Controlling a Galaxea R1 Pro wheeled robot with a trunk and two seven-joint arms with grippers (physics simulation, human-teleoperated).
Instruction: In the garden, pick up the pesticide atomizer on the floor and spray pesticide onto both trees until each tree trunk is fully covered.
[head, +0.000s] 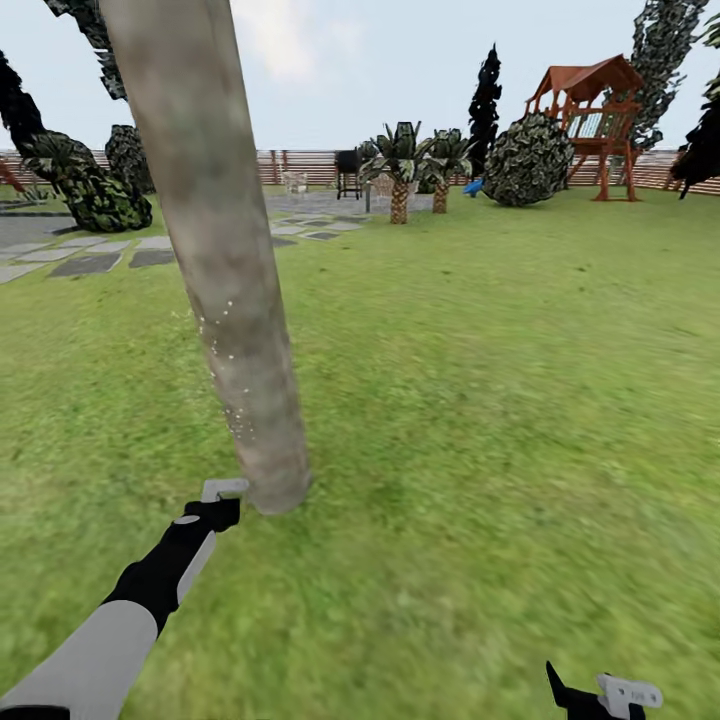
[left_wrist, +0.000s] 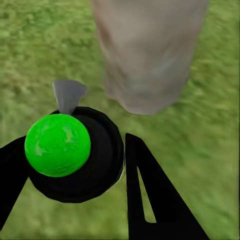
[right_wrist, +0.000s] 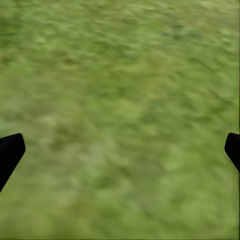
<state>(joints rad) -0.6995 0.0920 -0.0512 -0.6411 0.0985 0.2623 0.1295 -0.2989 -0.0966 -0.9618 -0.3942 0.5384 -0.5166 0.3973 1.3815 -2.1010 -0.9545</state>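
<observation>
— Where is the sprayer?

— In the left gripper (left_wrist: 70, 165). The wrist camera shows its two black fingers (left_wrist: 150, 195) pressed against either side of the sprayer (left_wrist: 75, 155), a round black body with a bright green cap and a grey nozzle. From the head camera only a grey tip and a dark lump show at the end of the left arm (head: 150, 585), just beside the foot of the tree trunk (head: 225, 270).

— Any pesticide on that trunk?

— A thin scatter of white specks (head: 225, 350) down its left edge, lower half. The rest of the bark looks bare, though the far side is hidden. The tree's crown is cut off by the top of the frame.

— And the right gripper?

— Its fingertips (right_wrist: 10, 152) sit at opposite edges of its wrist picture, wide apart, nothing between them but blurred grass (right_wrist: 120, 100). In the head view the right gripper (head: 600, 695) is cropped at the bottom edge.

— Surroundings?

— Lawn (head: 500, 400), grey paving slabs (head: 90, 262), a slatted fence (head: 300, 165), a wooden play frame (head: 590, 125), bushes (head: 528, 160) and small palms (head: 400, 165). Too distant for detail.
</observation>
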